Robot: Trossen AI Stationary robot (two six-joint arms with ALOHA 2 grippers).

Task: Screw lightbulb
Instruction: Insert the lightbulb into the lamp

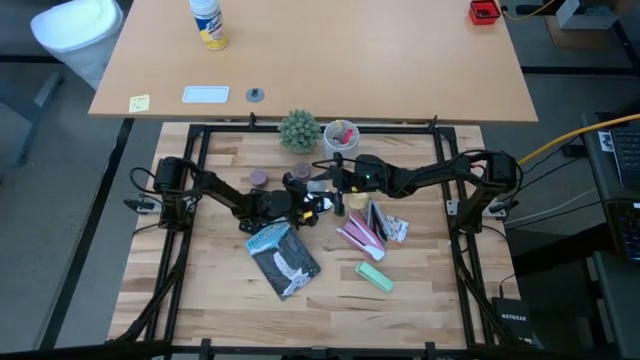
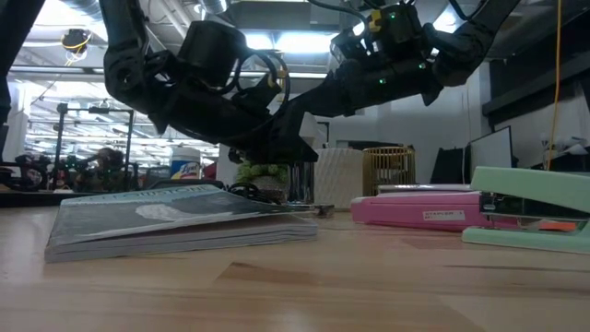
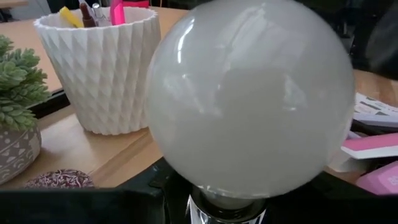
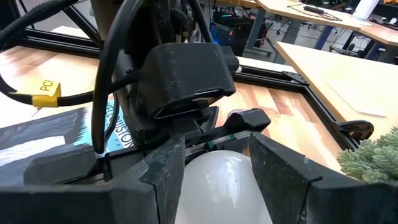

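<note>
Nearest in the low view, a paperback book (image 2: 175, 219) lies flat on the wooden table (image 2: 304, 290), with a mint-green stapler (image 2: 530, 217) and a pink stapler (image 2: 429, 207) beside it on the other side. Above and behind the book, the two dark arms meet near the table's middle. The lightbulb (image 4: 221, 186), a frosted white globe, sits there between them: in the right wrist view the right gripper (image 4: 214, 180) has its jaws set narrow around the globe, one finger (image 4: 165, 180) on each side of it and touching it. In the left wrist view the same lightbulb (image 3: 249, 99) fills most of the frame, its metal screw end pointing toward the left gripper (image 3: 227, 205); the left gripper's jaws are hidden below the globe, so whether they are spread or closed cannot be told. In the high view the two grippers come together just above the book (image 1: 283, 258), the left gripper (image 1: 300, 205) reaching in from the left and the right gripper (image 1: 335, 185) from the right. Farther back stand a white ribbed pen cup (image 3: 102, 68) and a small potted plant (image 1: 298, 130), near the table's far edge. Beyond it, on a lighter table (image 1: 400, 80), stands a spray can (image 1: 208, 22).
</note>
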